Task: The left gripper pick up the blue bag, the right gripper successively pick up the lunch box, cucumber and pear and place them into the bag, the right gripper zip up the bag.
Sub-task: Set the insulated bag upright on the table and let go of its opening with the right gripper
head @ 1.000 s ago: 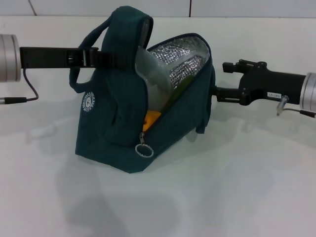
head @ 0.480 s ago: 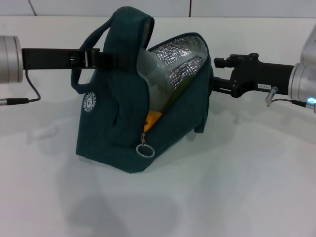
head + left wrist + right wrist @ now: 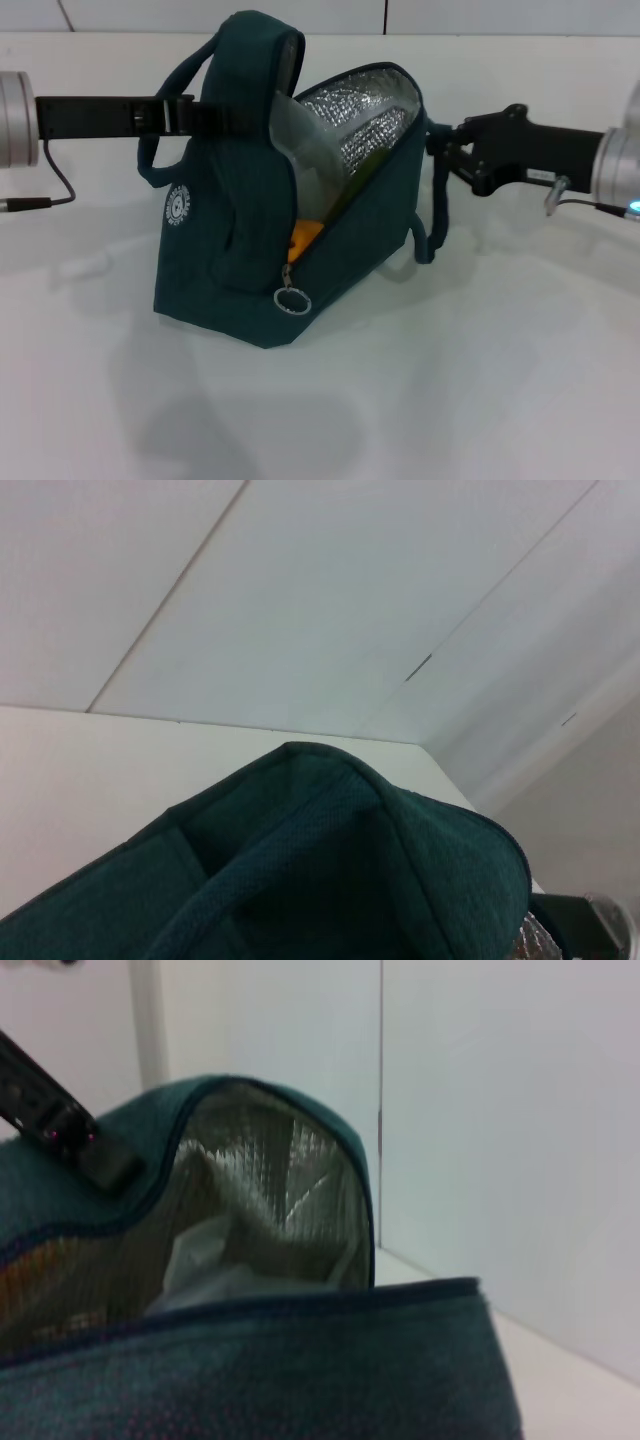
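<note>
The blue bag (image 3: 230, 260) stands mid-table, zip open, foil lining (image 3: 365, 125) showing. My left gripper (image 3: 228, 118) is shut on the bag's top flap and holds it up. Inside are the clear lunch box (image 3: 300, 165), a green sliver of the cucumber (image 3: 366, 166) and the orange pear (image 3: 304, 241). The zipper pull ring (image 3: 292, 301) hangs at the low front end of the opening. My right gripper (image 3: 438, 150) is at the bag's right rim, tips hidden behind the fabric. A handle loop (image 3: 436, 215) hangs from it. The right wrist view shows the open bag (image 3: 300, 1370).
White table (image 3: 480, 380) all round the bag, with a white wall behind. The left arm's cable (image 3: 45, 190) hangs at the far left. The bag's other handle loop (image 3: 175, 90) arches over the left gripper. The left wrist view shows bag fabric (image 3: 330, 880), the table and the wall.
My right gripper has shifted a little at the bag's right rim. The right handle loop now runs between that gripper's closing fingers. The left gripper holds still.
</note>
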`<state>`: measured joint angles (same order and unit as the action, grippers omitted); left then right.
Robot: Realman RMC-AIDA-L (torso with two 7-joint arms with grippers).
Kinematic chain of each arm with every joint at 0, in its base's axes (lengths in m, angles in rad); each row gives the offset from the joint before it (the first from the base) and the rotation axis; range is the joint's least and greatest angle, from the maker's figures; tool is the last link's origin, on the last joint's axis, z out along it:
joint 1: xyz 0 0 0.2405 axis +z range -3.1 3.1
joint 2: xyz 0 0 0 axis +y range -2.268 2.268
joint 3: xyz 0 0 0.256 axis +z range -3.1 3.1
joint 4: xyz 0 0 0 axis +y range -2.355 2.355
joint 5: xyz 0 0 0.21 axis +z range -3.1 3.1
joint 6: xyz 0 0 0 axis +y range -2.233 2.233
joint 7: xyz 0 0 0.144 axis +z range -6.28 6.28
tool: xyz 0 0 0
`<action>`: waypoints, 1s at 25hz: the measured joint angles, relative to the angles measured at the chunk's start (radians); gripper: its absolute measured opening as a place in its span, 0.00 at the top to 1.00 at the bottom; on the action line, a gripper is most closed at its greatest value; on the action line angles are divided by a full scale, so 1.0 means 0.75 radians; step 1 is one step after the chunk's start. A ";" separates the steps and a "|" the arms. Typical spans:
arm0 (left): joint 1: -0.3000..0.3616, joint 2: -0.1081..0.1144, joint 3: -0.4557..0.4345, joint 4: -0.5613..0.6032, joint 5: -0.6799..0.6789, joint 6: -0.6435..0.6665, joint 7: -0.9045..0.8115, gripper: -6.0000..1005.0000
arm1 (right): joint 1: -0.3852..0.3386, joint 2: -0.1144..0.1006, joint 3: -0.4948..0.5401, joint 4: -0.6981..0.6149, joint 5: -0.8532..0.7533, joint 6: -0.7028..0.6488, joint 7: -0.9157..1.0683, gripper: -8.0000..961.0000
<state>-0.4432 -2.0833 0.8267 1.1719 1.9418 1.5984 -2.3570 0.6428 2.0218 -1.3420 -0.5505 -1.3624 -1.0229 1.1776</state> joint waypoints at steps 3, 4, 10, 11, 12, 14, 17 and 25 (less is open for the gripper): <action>-0.002 0.000 -0.001 0.000 0.000 0.000 0.010 0.94 | -0.034 -0.006 0.003 -0.049 0.030 -0.016 0.006 0.77; -0.003 0.000 -0.001 0.001 0.000 0.000 0.012 0.94 | -0.038 -0.008 0.005 -0.058 0.039 -0.023 0.007 0.79; -0.005 0.000 0.038 0.007 -0.056 0.014 0.024 0.94 | -0.101 -0.013 0.131 -0.173 0.061 -0.147 0.056 0.92; -0.006 -0.001 0.053 0.007 -0.071 0.015 0.029 0.94 | -0.124 -0.015 0.166 -0.220 0.061 -0.171 0.086 0.92; -0.005 -0.001 0.066 0.006 -0.085 0.015 0.032 0.94 | -0.137 -0.017 0.185 -0.251 0.060 -0.184 0.106 0.92; -0.001 -0.003 0.100 0.002 -0.115 0.015 0.034 0.94 | -0.171 -0.027 0.215 -0.327 0.057 -0.210 0.167 0.92; 0.017 -0.006 0.180 0.001 -0.169 0.011 0.032 0.94 | -0.206 -0.042 0.239 -0.378 0.056 -0.255 0.220 0.92; 0.098 -0.013 0.461 0.000 -0.353 -0.088 0.039 0.94 | -0.287 -0.065 0.282 -0.403 0.048 -0.340 0.245 0.92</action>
<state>-0.3698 -2.0932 1.1724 1.1717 1.6769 1.5323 -2.3275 0.4276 1.9732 -1.1308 -0.8528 -1.3261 -1.2776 1.3615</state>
